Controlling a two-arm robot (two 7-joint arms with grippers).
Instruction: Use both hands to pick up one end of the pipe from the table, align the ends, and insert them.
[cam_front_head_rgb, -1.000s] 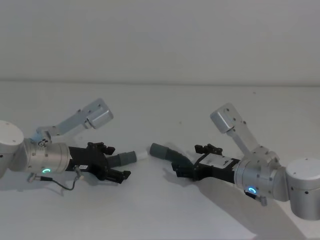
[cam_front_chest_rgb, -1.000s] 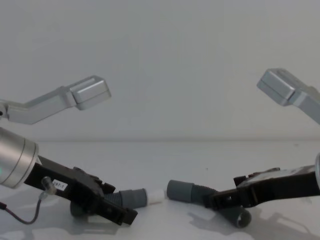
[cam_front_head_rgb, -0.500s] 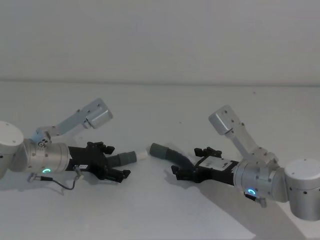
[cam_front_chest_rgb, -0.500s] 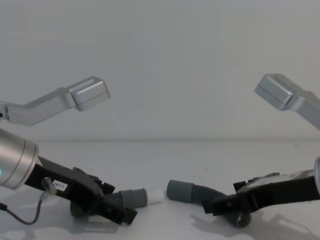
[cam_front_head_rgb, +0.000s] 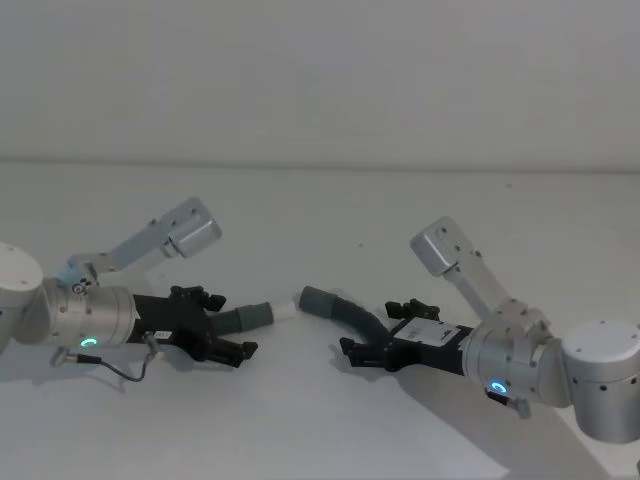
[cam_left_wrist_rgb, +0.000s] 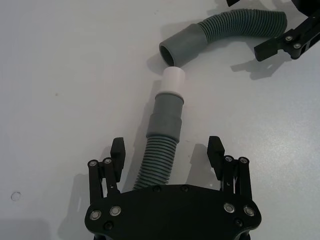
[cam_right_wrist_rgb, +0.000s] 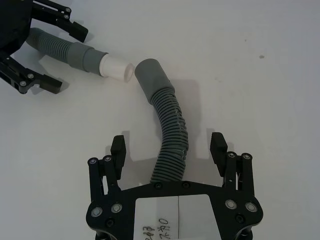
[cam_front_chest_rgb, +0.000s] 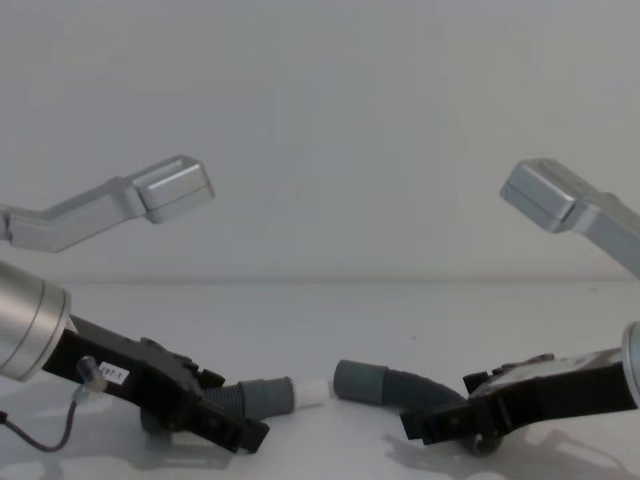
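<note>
Nothing gripped yet. My left hand (cam_left_wrist_rgb: 167, 145) sits wide open astride the straight hose piece (cam_left_wrist_rgb: 159, 162), my right hand (cam_right_wrist_rgb: 168, 140) wide open astride the curved hose piece (cam_right_wrist_rgb: 171, 125), both flat on the surface (cam_left_wrist_rgb: 65, 75). The white spigot tip (cam_left_wrist_rgb: 174, 78) lies just beside the socket cuff (cam_left_wrist_rgb: 182, 44), misaligned; grasp, align, insert remain

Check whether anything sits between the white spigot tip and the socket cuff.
Nothing visible does. The white spigot tip lies right at the socket cuff mouth on the table, angled off its axis. The left gripper and right gripper have open jaws.
</note>
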